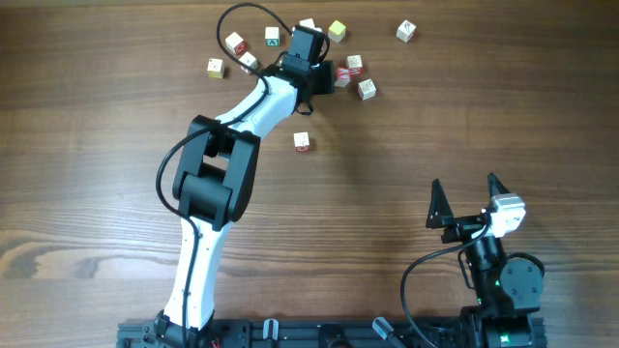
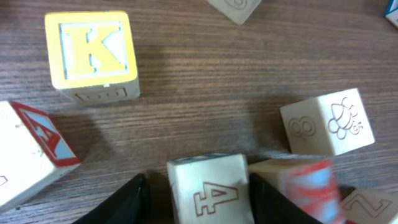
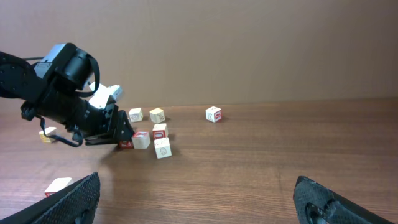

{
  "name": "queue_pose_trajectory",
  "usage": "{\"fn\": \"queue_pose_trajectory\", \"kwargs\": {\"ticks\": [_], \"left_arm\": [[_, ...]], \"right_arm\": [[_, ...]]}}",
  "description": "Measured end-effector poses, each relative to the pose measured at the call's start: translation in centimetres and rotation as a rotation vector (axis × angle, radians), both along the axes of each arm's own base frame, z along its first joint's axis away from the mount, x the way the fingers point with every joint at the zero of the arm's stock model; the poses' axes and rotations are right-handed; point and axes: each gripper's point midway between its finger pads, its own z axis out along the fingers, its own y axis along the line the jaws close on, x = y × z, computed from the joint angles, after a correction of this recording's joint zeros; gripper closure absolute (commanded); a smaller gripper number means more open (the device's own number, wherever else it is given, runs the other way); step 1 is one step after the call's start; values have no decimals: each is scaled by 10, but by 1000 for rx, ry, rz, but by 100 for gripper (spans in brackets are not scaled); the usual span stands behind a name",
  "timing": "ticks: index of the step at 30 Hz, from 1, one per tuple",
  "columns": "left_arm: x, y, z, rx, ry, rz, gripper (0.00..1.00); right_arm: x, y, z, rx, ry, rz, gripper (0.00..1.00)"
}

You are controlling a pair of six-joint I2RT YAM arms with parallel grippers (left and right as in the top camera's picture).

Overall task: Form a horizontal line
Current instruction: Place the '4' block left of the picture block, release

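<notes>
Now | overhead: no line yet, blocks (image 1: 366, 89) scattered far side around left gripper (image 1: 322, 77) | left wrist: jaws apart, straddling "4" block (image 2: 208, 186) (gap on one side); closing may knock the touching neighbour (image 2: 305, 183) | right wrist: right gripper (image 3: 202, 199) spread wide, well apart.

Abt 11 cubes (image 1: 303, 141) seen, 2 arms (image 1: 215, 172).

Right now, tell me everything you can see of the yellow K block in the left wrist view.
The yellow K block is a pale wooden cube, its top face bordered yellow with a yellow K on white. A side face shows faint engraving, unreadable. It sits flat on the wooden table, touching nothing; a red-edged block lies nearby.
</notes>
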Motion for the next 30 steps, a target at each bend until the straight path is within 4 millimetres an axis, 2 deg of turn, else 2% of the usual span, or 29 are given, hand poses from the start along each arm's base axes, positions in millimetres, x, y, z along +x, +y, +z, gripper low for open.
{"fn": "queue_pose_trajectory", "kwargs": {"ticks": [1, 3, 7, 9, 17, 21, 23, 25, 27, 30], "left_arm": [[0, 1, 0, 4, -1, 3, 46], [0, 2, -1, 9, 1, 5, 46], [-1, 5, -2, 29, 3, 10, 73], [-1, 7, -3, 36, 5, 14, 80], [1, 9, 1, 51, -8, 20, 80], [-8, 14, 8, 68, 22, 22, 80], [-14, 18, 24, 74, 27, 26, 80], [-21, 26, 55, 81, 19, 37, 82], [-27, 34, 95, 79, -10, 52, 82], [-51, 52, 168, 72, -59, 72, 84]], "right_arm": [[0, 0, 0, 0, 0, 0, 0], [0, 0, 0, 0, 0, 0, 0], [0, 0, 0, 0, 0, 0, 0], [0, 0, 0, 0, 0, 0, 0], [0, 0, 0, 0, 0, 0, 0], [0, 0, 0, 0, 0, 0, 0], [0, 0, 0, 0, 0, 0, 0], [0, 0, 0, 0, -1, 0, 0], [0, 0, 0, 0, 0, 0, 0], [0, 0, 0, 0, 0, 0, 0]]}}
